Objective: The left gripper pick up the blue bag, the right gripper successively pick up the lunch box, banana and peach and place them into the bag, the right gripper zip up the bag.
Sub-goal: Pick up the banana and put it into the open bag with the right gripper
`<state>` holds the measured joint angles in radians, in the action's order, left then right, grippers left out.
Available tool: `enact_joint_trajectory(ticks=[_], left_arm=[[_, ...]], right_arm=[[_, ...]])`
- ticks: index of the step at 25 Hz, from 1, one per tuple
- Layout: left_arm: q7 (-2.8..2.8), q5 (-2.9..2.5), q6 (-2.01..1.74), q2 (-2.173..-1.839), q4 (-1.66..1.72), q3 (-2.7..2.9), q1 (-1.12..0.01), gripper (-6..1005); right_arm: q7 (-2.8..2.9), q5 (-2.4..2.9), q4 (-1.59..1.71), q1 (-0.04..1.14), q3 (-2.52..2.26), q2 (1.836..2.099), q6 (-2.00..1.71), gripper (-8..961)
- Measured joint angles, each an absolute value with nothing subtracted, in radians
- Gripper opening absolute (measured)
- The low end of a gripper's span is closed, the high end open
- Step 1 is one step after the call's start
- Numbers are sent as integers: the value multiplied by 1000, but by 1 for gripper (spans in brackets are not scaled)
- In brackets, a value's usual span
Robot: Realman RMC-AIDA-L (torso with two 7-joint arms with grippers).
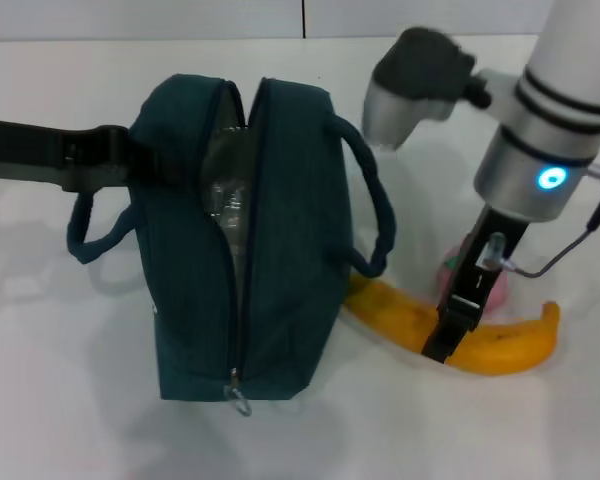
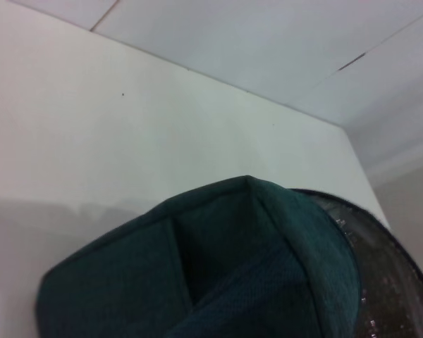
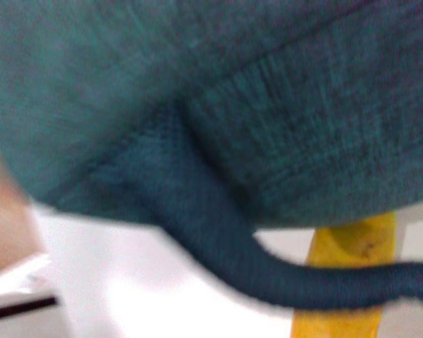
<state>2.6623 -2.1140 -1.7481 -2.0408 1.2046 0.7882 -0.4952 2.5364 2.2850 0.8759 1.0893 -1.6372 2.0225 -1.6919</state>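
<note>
The blue bag (image 1: 245, 250) stands on the white worktop (image 1: 60, 400), zip open, foil lining showing. The left gripper (image 1: 105, 160) meets its left side; whether its fingers are closed can't be told. The right gripper (image 1: 450, 335) is down at the banana (image 1: 500, 345), its fingers' spread unclear. Behind them the peach (image 1: 450, 268) is mostly hidden.

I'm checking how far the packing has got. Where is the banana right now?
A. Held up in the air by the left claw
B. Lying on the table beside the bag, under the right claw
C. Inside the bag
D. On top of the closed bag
B. The banana lies on the white table just beside the unzipped bag, with the right claw lowered onto its middle.
</note>
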Motion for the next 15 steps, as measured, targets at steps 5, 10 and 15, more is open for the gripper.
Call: enact_joint_trajectory(ticks=[5,10,15], left_arm=[[2659,-2106,-1750,-2040,1205,788,-489,40],[2658,-2099,-1752,-2040,1206,788,-486,40],[2658,-2098,-1754,-2042,1207,788,-486,40]], right_arm=[[2495,2311,962,1031,-1405,2006,-1845,429],[2484,2377,1095,994,-1241,1982,-1946,429],[2467,2388,1234,979,-1171,1956,-1987,428]])
